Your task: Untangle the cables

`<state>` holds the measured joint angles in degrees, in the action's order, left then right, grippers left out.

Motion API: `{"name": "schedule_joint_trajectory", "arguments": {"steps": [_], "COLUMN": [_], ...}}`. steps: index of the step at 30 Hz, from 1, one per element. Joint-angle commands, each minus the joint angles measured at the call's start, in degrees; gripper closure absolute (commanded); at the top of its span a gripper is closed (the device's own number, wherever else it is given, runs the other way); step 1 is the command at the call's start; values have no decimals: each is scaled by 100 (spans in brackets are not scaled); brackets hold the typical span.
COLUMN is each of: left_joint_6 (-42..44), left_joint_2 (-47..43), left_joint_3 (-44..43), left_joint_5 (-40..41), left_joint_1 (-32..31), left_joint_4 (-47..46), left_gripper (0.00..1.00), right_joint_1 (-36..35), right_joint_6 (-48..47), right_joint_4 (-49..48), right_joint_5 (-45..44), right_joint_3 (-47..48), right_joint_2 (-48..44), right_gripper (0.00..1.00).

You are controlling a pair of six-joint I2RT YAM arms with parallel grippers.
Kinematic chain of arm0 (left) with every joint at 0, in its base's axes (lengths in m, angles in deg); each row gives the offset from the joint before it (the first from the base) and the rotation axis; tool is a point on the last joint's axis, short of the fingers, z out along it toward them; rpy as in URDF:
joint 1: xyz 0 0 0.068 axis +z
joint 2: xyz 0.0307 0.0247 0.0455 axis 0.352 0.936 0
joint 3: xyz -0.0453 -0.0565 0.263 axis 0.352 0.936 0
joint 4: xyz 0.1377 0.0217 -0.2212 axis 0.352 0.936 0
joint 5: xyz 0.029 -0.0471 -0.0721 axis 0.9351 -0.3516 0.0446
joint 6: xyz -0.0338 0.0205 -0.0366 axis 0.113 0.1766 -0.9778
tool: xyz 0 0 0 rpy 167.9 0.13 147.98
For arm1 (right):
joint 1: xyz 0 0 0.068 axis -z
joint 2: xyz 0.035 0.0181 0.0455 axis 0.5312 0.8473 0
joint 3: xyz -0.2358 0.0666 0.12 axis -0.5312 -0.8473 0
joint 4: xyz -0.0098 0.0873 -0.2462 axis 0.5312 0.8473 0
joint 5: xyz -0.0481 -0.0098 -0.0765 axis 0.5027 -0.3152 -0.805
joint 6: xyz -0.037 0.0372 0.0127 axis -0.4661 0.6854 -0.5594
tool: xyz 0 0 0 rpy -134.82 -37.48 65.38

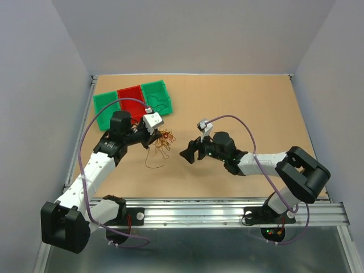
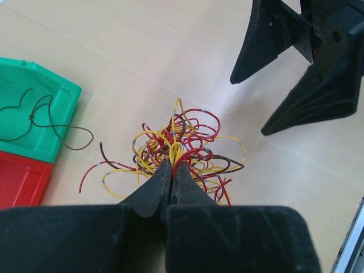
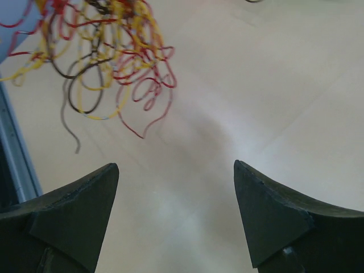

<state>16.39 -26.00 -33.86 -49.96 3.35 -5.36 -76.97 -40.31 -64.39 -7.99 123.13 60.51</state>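
At the far-left corner of the desk [image 1: 256, 114] stands a row of three bins [image 1: 107, 105], green, red, green; a dark strand [image 2: 31, 116] lies curled in one green bin, one end trailing over the rim onto the desk. The left arm [image 1: 94, 168] rises from the near-left corner toward the far edge, then turns right at the wrist, ending just in front of the bins; the left tool [image 2: 172, 166] has its fingers pressed together on the cables [image 2: 182, 139], pinching yellow strands at the clump's near side. The cables form a curly tangle of yellow, red and brown, left of the desk's middle; a thin loop trails from it toward the near edge; the clump hangs lifted; from above, the left tool's tips are hidden under the wrist housing, and single strands are too fine to follow. The right tool [image 3: 175, 165] has its fingers spread wide, gripping nothing, pointing left at the tangle, near it but apart; the right arm [image 1: 264, 161] lies low from the near-right corner toward the middle, elbow folded at the right; its wrist view cuts the tangle off at the top edge.
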Motion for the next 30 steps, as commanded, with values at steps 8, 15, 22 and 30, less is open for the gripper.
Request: {"name": "schedule_joint_trajectory", "arguments": {"steps": [8, 15, 22, 30], "left_joint_6": [-116, -125, -107, -283], "left_joint_2": [-266, -398, -513, -398], "left_joint_3": [59, 121, 94, 191], "left_joint_5": [-300, -371, -380, 226], "left_joint_1": [-15, -23, -23, -23], "left_joint_4": [-345, -327, -230, -573], "left_gripper": [100, 100, 100, 43], "right_joint_1": [-609, -741, -741, -741], "right_joint_6": [53, 370, 432, 581], "right_joint_4": [-1664, -2639, -2754, -2038], "right_joint_5": [190, 32, -363, -1646], "right_joint_3": [636, 1014, 990, -813], "right_joint_2": [1061, 1782, 1882, -365], "right_gripper": [12, 17, 86, 99]}}
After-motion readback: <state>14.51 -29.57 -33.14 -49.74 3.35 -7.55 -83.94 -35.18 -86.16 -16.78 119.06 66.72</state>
